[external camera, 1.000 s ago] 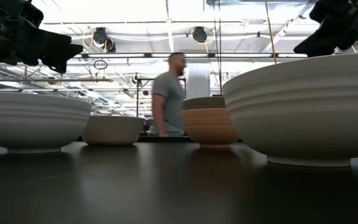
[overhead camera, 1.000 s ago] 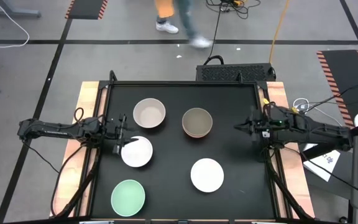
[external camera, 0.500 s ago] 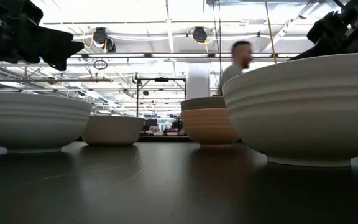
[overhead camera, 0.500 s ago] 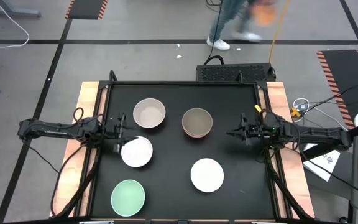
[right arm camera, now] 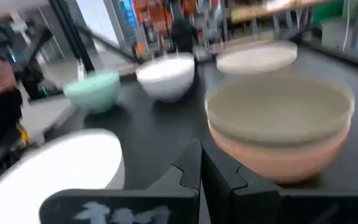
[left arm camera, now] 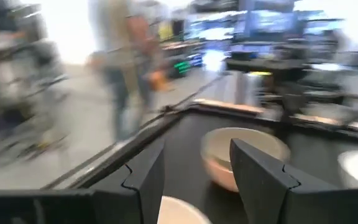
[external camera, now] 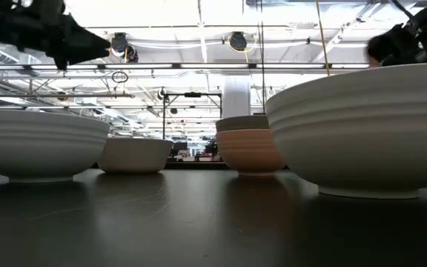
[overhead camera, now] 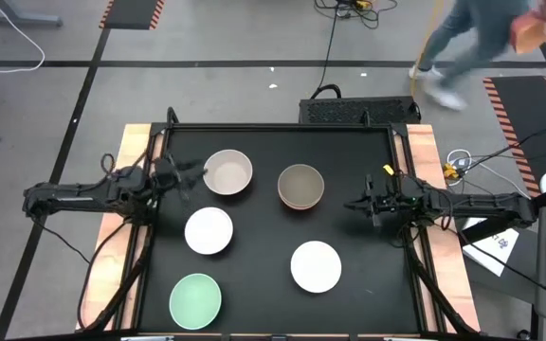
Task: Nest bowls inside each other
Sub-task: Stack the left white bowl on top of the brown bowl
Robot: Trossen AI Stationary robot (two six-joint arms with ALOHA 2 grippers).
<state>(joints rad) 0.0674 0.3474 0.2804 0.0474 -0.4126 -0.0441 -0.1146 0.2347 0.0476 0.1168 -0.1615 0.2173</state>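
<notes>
I am looking down on a matte black table (overhead camera: 273, 275) framed by pale wooden edges, sitting on a grey workshop floor marked with dark tape lines. Beyond its far edge, a person (overhead camera: 482, 43) is walking across that floor, blurred.

On the table, the olive-brown bowl (overhead camera: 300, 185) is sitting nested inside the salmon-orange bowl (right arm camera: 278, 155), whose smooth rounded wall is showing under the olive rim in my right wrist view. Just beside this pair, toward the left arm, the beige-grey bowl (overhead camera: 227, 172) is standing alone, round and shallowly ribbed. One white bowl (overhead camera: 208, 230) is resting in front of it, on the near side, and the other white bowl (overhead camera: 316, 266) is lying on the near right part of the table. The mint green bowl (overhead camera: 195, 298) is sitting at the near left corner, apart from the rest. Some of them are looking glazed and faintly ridged around the outside.

My left gripper (overhead camera: 180, 174) is hovering just beside the beige-grey bowl, its dark angular fingers (left arm camera: 257, 174) standing apart and holding nothing. My right gripper (overhead camera: 356, 204) is hanging near the nested pair, on their right, with its fingers pressed together and empty.
</notes>
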